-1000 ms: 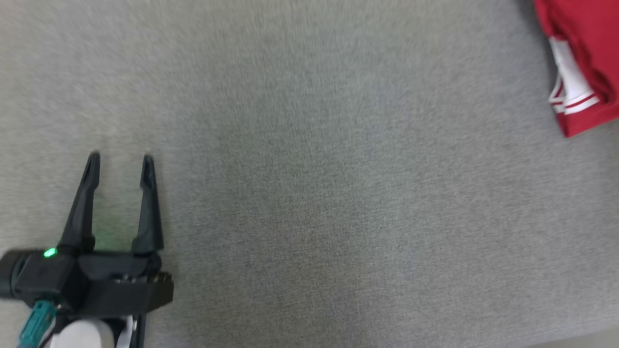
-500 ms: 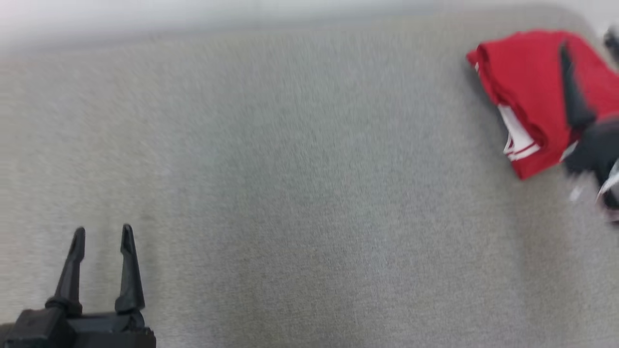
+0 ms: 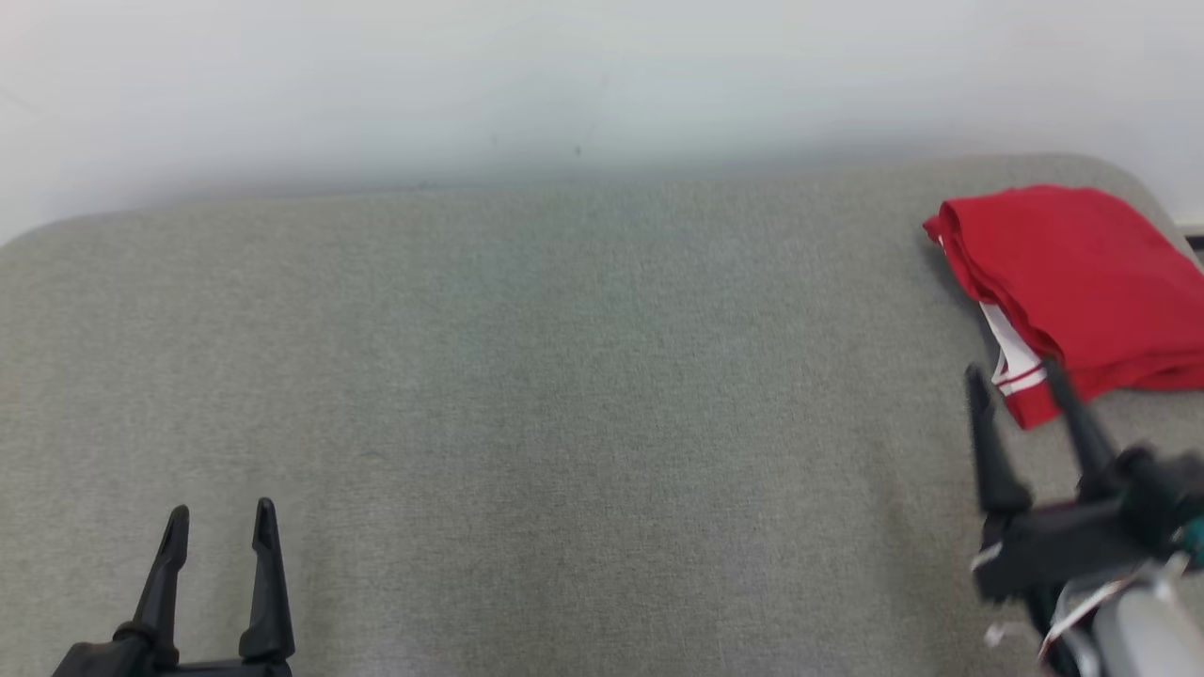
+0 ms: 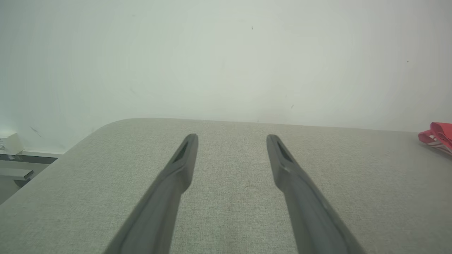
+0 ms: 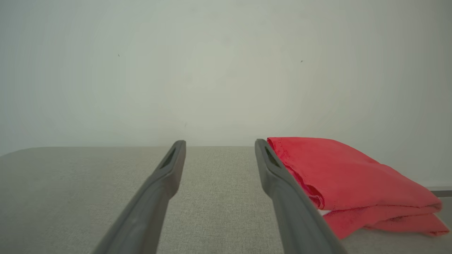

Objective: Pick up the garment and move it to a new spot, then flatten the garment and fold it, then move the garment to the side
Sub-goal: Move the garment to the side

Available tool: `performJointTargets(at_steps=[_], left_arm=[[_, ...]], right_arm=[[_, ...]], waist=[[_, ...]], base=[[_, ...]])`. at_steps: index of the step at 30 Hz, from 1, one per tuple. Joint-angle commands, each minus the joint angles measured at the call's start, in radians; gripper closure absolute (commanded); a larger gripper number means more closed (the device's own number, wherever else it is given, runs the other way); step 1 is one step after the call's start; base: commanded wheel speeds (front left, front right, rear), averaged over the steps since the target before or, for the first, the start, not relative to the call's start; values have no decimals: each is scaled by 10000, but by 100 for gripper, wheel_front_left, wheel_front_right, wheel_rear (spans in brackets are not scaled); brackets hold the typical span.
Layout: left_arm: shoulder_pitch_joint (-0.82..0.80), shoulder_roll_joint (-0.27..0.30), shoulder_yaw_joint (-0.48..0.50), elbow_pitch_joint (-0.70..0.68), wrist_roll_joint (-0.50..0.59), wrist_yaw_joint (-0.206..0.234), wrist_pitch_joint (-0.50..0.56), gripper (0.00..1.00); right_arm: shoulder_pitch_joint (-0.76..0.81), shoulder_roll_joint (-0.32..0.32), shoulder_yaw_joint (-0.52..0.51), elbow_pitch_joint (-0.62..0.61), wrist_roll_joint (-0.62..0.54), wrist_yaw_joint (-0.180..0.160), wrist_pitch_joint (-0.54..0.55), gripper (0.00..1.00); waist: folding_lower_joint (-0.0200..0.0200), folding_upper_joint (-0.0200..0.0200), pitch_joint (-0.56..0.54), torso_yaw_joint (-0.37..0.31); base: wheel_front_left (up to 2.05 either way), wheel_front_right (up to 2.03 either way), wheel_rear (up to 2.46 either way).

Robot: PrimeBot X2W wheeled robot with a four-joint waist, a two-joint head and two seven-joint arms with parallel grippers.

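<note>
- Head view has swung upward over the last second: the pale wall point(image 3: 564, 75) now takes the top of the picture, where a second ago it showed grey cloth and part of the red garment. That shift is the camera's, not the things'.
- Table point(image 3: 564, 395), covered in grey fabric, runs the full width with rounded far corners; its middle is bare.
- Garment point(image 3: 1082, 273), red with white striped trim, lies folded in a compact stack at the table's far right corner, close to the wall. It rests on the table and nothing grips it.
- Right tool point(image 3: 1016, 374) has come into the picture at the lower right. Half a second ago one of its fingers lay across the red cloth; now its tips sit at the garment's near corner. Its fingers are spread wide with nothing between them. In the right wrist view the stack lies just beside the right-hand finger; I cannot tell whether they touch.
- Left tool point(image 3: 222, 512) is at the lower left, well apart from the garment, fingers spread wide and empty over bare table.
- My reading: folded, parked at the side and let go, so the last step looks done and the arms seem to be drawing back to rest.
</note>
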Motion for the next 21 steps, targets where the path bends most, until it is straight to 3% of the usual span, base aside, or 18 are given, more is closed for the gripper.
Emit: performJointTargets(at_steps=[1, 4, 10, 21], left_arm=[[144, -21, 42, 38, -126, 3, 5, 0], [357, -42, 28, 155, -176, 7, 5, 0], [480, -52, -16, 261, -240, -9, 5, 0], [541, -67, -206, 568, -256, -46, 4, 0]], right_arm=[[404, 206, -41, -176, -220, -30, -39, 0], [1344, 816, -145, -616, -512, -30, -39, 0], [2131, 1347, -185, -894, -594, -30, -38, 0], [2865, 1872, 3, -1232, -912, -30, -39, 0]], waist=[[4, 2, -368, 226], [4, 2, -622, 224], [4, 2, -801, 217], [4, 2, -1048, 262]], base=[[0, 0, 0], [0, 0, 0], [0, 0, 0], [0, 0, 0]])
